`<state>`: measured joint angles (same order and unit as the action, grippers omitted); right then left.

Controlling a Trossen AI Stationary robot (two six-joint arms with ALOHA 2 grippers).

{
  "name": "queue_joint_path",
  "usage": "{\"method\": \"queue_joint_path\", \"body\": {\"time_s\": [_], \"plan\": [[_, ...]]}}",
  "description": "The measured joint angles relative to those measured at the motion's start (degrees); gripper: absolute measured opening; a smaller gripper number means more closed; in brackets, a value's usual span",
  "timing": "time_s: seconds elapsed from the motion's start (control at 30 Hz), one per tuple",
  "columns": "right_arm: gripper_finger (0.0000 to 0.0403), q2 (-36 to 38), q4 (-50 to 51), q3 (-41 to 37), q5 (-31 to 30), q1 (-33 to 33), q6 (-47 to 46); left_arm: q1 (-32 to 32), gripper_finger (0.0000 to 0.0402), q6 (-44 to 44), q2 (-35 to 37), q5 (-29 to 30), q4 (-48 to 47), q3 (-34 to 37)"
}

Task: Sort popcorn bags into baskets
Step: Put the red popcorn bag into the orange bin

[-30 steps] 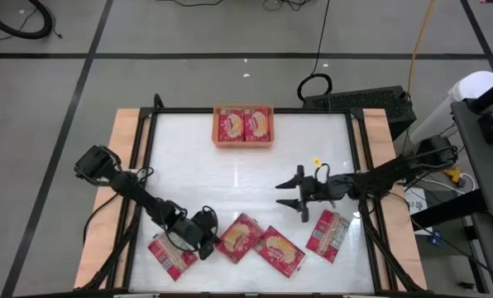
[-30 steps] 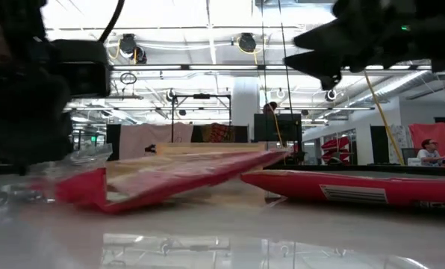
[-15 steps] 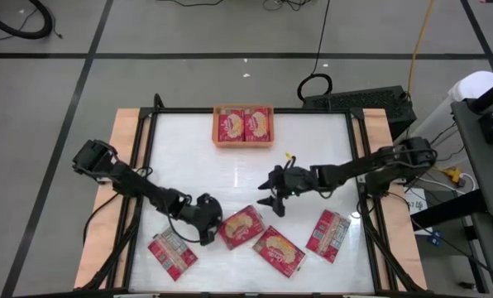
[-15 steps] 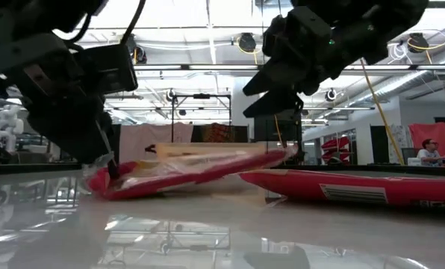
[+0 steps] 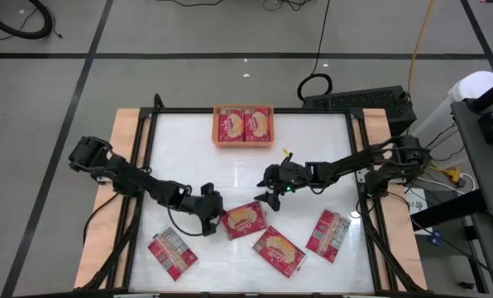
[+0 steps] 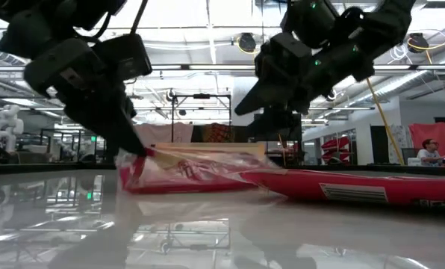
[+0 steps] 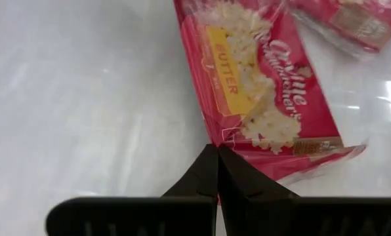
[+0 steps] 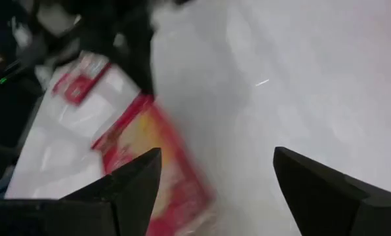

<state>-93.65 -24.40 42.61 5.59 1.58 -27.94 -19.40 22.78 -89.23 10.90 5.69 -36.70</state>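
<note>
White worktop [image 5: 246, 165] sitting on grey tiled floor [image 5: 189, 74]; black cable [image 5: 321, 50] trailing across it (looping near the frame). Person [image 6: 429, 152] sitting far back in the room.

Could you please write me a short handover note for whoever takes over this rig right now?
Left pincer: shut on the edge of a popcorn bag near the table's middle front.
Right pincer: open, empty, hovering just beyond that bag.
Done: two bags lie side by side in the orange tray at the far edge.
Left: the held bag plus three loose ones on the front of the table.
</note>
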Motion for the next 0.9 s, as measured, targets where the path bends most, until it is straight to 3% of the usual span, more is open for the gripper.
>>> {"method": "queue_joint_path", "body": {"time_s": [0.33,0.43,0.57,0.8,0.9], "plan": [[0.028,-8.89,-9.05,-0.02,10.08,-0.84,0.71,2.57,0.0001,-9.1,3.08,0.6,0.63,0.01],[0.0262,-10.4,-10.47,0.01,12.63,-0.82,1.58,2.9,0.0001,-10.87,3.06,2.22,0.66,0.01],[0.0199,-11.08,-10.73,0.63,12.74,-0.62,3.3,3.86,0.0002,-12.52,3.06,2.82,1.97,0.01],[0.0032,-8.32,-8.88,1.01,12.72,-2.3,7.59,5.7,0.001,-12.29,5.31,7.84,1.36,-0.03],[0.0012,-4.98,-4.21,1.03,12.6,-3.79,10.27,5.84,0.0028,-9.25,8.52,13.82,-1.94,-0.05]]}}
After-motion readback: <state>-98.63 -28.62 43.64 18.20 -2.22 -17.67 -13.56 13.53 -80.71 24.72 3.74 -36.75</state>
